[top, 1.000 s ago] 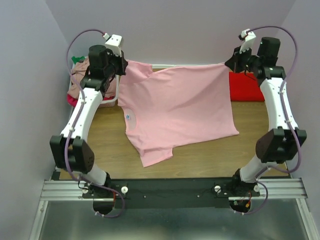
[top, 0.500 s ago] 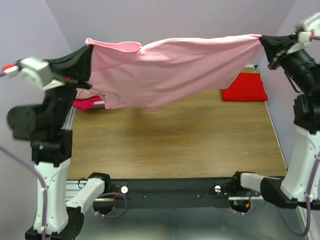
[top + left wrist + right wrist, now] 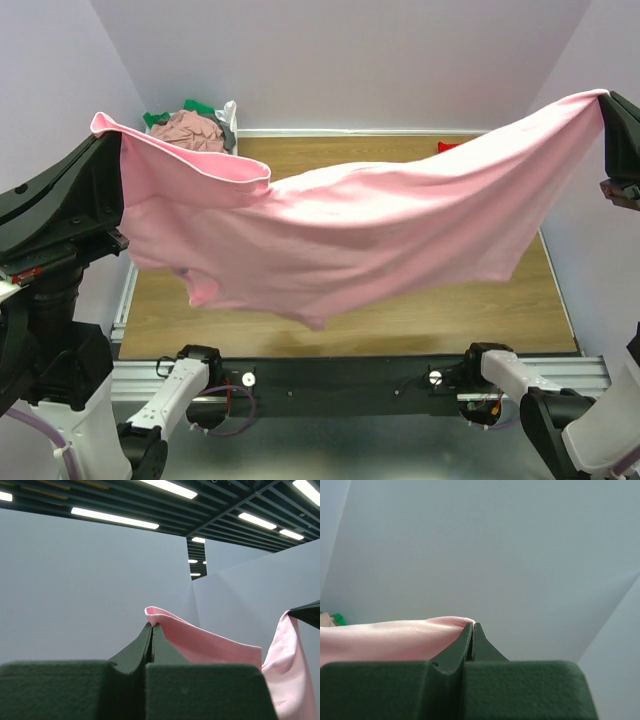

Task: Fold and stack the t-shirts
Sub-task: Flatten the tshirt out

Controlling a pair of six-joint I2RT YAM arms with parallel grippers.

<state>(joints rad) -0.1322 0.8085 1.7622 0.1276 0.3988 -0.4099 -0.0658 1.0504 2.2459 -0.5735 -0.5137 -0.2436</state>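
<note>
My left gripper (image 3: 108,140), at 9 o'clock, is clamped tight on one corner of the pink t-shirt (image 3: 340,230). The shirt hangs in the air above the table (image 3: 400,325), stretched wide, sagging mid-span, hem rippled. No fold made yet. A heap of shirts (image 3: 195,125) waits at 11, a red shirt (image 3: 447,147) peeks at 1. My right gripper (image 3: 612,110), at 3 o'clock, pinches the opposite corner.

pink t-shirt (image 3: 350,230): soft knit cloth, matt, smooth
surface (image 3: 420,320): wood-grain top, faint satin sheen
left hand (image 3: 151,626): black plastic, matt, finely grained
right hand (image 3: 472,625): black plastic, matt, finely grained
basket (image 3: 229,112): white plastic, smooth
</note>
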